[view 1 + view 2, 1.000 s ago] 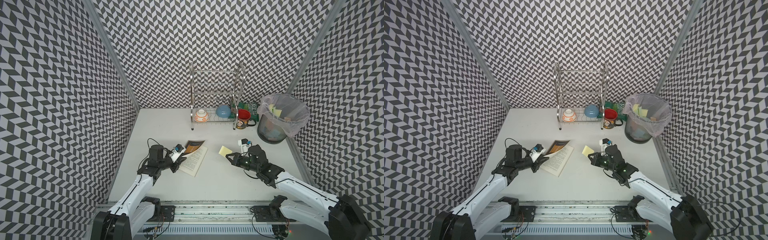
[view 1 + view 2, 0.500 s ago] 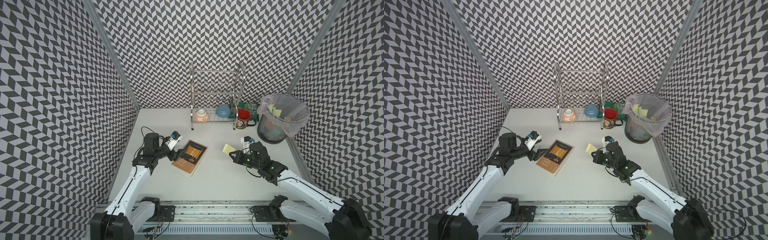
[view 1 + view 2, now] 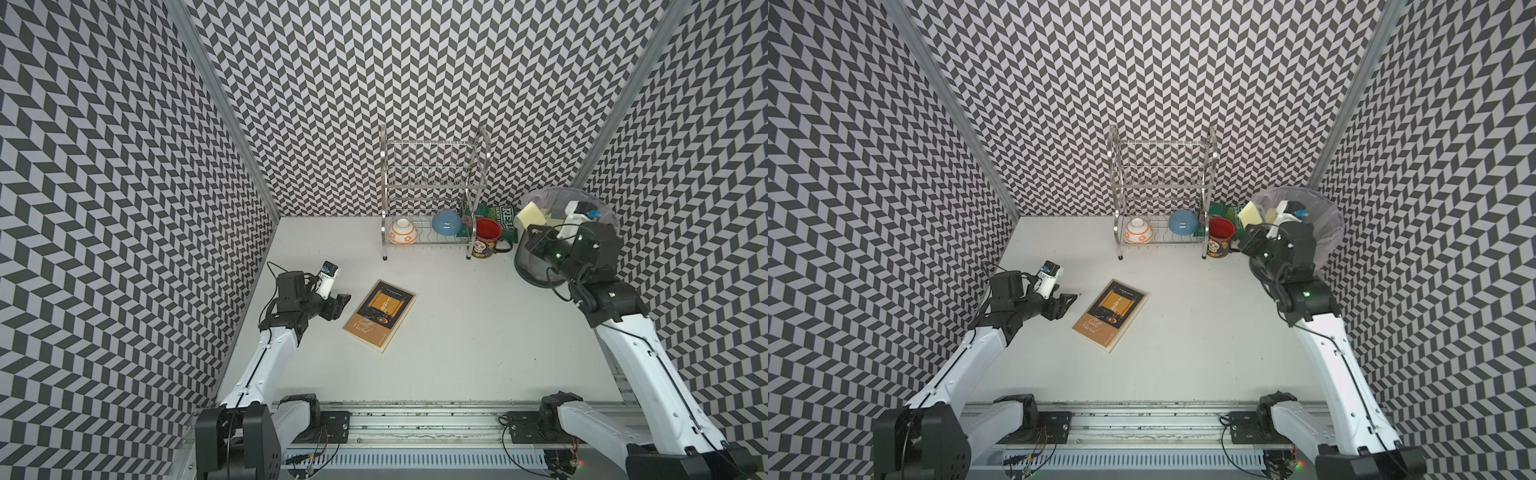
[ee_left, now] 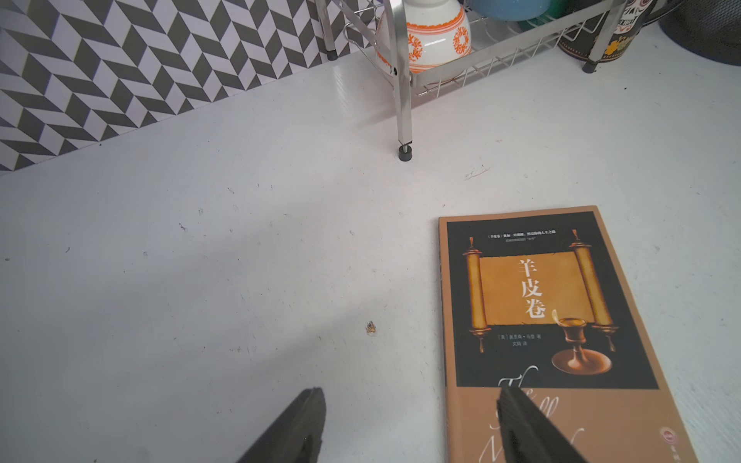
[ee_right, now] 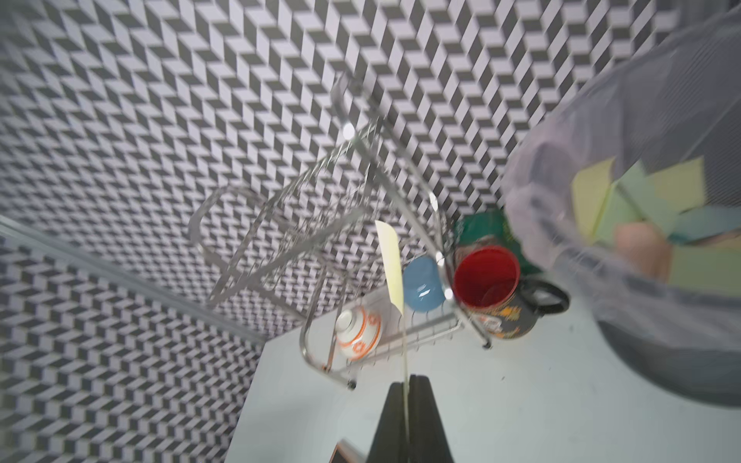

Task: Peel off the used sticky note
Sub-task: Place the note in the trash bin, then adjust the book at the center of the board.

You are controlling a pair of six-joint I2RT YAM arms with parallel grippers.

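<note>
Top views, left arm: stretched forward low along the left side of the table (image 3: 457, 332); wrist about level, aimed at the book (image 3: 380, 316)
Top views, left claw (image 3: 338, 305): my jaws stand spread with nothing between them; the tips sit just beside the book's edge, apart from it in both top views
Top views, right arm: reaching up toward the far right corner; elbow raised, wrist lifted beside the bin (image 3: 528, 270)
Top views, right claw (image 3: 533, 227): pinched tight on the sticky note (image 3: 530, 215); tips point toward the back wall
Top views, sticky note: pale yellow, standing up from my fingertips in the air; at the bin's rim on the side toward the mug (image 3: 486, 241); well apart from the book
Top views, book: closed, cover up, flat on the table, lying at a slant
Left wrist view, left claw (image 4: 409, 391): two dark fingers (image 4: 298, 421) wide apart; one over bare table, one overlapping the book's (image 4: 533, 300) lower cover; whether it touches I cannot tell
Left wrist view, beyond: the rack (image 4: 403, 100) stands past the book; an orange-patterned bowl (image 4: 437, 36) sits in it
Right wrist view, right claw (image 5: 407, 401): fingers pressed together on the note's (image 5: 391, 260) lower edge; the sheet shows edge-on, rising from the tips
Right wrist view, surroundings: blurred; the bin (image 5: 681, 360) with its clear liner is close by; paper scraps (image 5: 593, 188) lie inside; the mug (image 5: 487, 280) and a blue bowl (image 5: 423, 284) are at the rack's foot
</note>
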